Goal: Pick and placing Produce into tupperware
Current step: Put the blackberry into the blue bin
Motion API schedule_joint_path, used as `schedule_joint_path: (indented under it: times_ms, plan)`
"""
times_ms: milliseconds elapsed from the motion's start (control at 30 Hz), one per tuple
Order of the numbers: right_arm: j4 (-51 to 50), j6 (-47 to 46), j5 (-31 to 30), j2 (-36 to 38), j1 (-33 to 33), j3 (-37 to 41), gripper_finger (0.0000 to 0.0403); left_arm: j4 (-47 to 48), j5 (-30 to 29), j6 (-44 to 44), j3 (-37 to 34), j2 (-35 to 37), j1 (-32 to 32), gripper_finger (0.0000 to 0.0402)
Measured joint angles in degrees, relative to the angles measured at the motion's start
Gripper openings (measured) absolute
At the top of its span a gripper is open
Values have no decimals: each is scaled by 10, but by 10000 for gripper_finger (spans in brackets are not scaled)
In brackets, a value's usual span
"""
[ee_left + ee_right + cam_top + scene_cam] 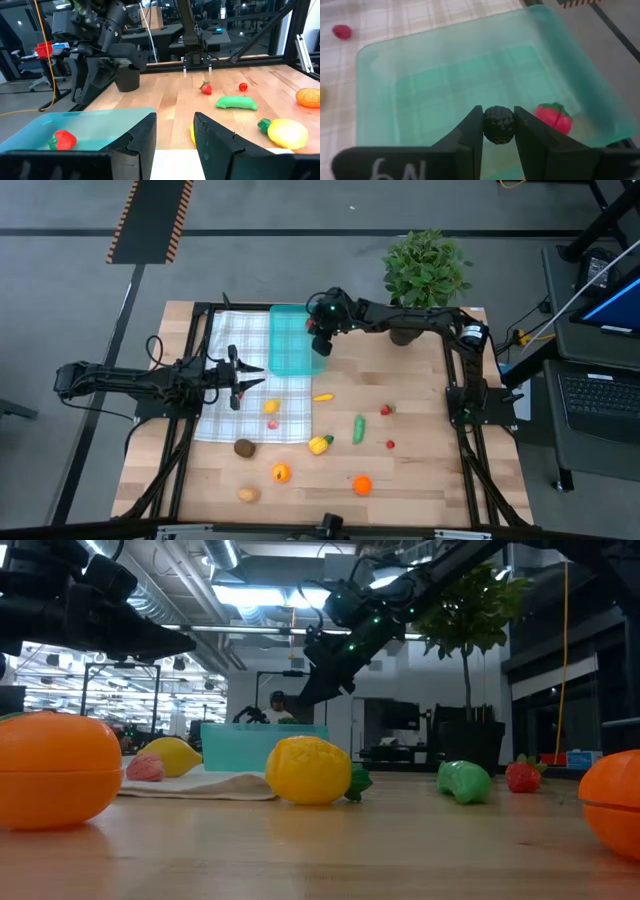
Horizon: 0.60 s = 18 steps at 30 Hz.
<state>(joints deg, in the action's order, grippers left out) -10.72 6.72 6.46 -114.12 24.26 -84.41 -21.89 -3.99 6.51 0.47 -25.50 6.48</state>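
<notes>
Teal tupperware (445,75): I see one red strawberry (553,118) inside.
Right gripper (498,131): over it, clamped on a black berry (498,124).
Left gripper (174,145): fingers apart, holding nothing.

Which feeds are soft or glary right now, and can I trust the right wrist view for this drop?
Right wrist view: sharp on the dark berry between the fingers and the red piece in the tupperware; cloth beyond is slightly soft. Low view: near orange blurred, ceiling lights glare, arms backlit. Left wrist view: own fingers blurred, table clear. High view: even light.
</notes>
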Motion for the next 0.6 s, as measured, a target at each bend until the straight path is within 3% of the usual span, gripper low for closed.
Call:
schedule_joint_path:
  times_ms: [600]
  plan:
    - [70,13,-29,-68,7,0,90,0,0,0,0,0,0,124]
